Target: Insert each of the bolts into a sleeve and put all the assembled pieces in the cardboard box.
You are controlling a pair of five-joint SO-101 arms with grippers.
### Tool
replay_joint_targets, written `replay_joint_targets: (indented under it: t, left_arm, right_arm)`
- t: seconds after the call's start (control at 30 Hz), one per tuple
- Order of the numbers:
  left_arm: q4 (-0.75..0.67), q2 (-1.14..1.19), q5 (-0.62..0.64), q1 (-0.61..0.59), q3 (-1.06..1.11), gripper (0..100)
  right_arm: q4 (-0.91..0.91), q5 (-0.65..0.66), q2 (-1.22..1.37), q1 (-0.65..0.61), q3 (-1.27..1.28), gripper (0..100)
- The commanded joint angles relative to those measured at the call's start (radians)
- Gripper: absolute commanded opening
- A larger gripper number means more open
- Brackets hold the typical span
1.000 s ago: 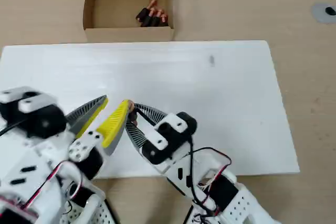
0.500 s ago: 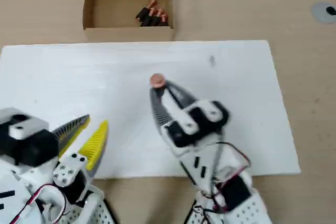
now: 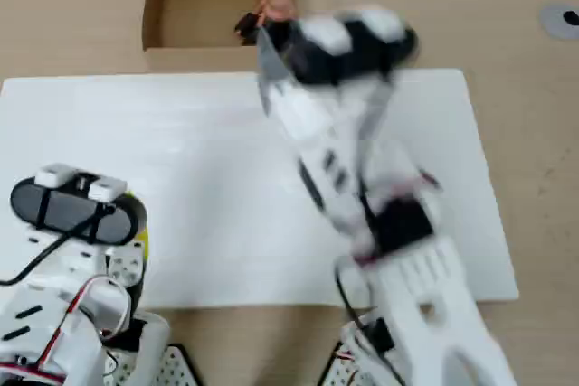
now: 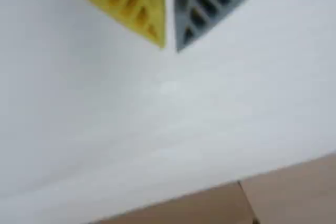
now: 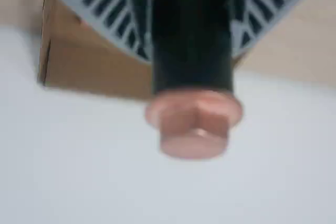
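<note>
My right gripper (image 3: 270, 33) is stretched far out, at the front right corner of the cardboard box (image 3: 194, 15). It is shut on an assembled piece: a black sleeve (image 5: 191, 40) with a copper bolt head (image 5: 194, 124) sticking out past the grey fingers (image 5: 94, 3). That bolt head (image 3: 277, 6) hangs over the box's right part, where dark assembled pieces (image 3: 245, 26) lie. My left gripper (image 4: 169, 45) is shut on nothing, its yellow and grey tips close above the white board (image 4: 157, 119), near the front left.
The white board (image 3: 163, 133) covers most of the wooden table (image 3: 525, 115). The left arm's body (image 3: 77, 210) stands over the board's front left corner. A grey disc (image 3: 561, 17) sits at the table's far right.
The right arm swung from the front of the board out to the box, carrying the assembled piece. The left arm drew back to the front left and its fingers came together.
</note>
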Motion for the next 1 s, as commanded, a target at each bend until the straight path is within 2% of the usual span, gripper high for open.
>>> replay_joint_targets:
  t: [0.0, 0.3, 0.53, 0.7, 0.87, 0.97]
  left_arm:
    - [0.002, 0.002, -0.005, -0.015, 0.034, 1]
    - [0.000, 0.002, -0.005, -0.015, 0.112, 1]
    - [0.000, 0.002, -0.003, -0.015, 0.167, 1]
    - [0.002, 0.002, 0.071, -0.015, 0.155, 1]
    - [0.005, 0.002, 0.074, -0.015, 0.163, 1]
    - [0.006, 0.002, 0.074, -0.015, 0.163, 1]
  right_arm:
    - [-0.029, -0.006, 0.260, 0.021, -0.209, 1.0]
    - [-0.255, 0.002, 0.835, 0.102, -0.593, 1.0]
    - [-0.259, 0.049, 1.264, 0.110, -1.024, 1.0]
    - [-0.253, 0.058, 1.543, 0.114, -1.328, 1.0]
    - [-0.196, 0.186, 1.771, 0.114, -1.538, 1.2]
    - [-0.126, 0.203, 1.867, 0.114, -1.641, 1.3]
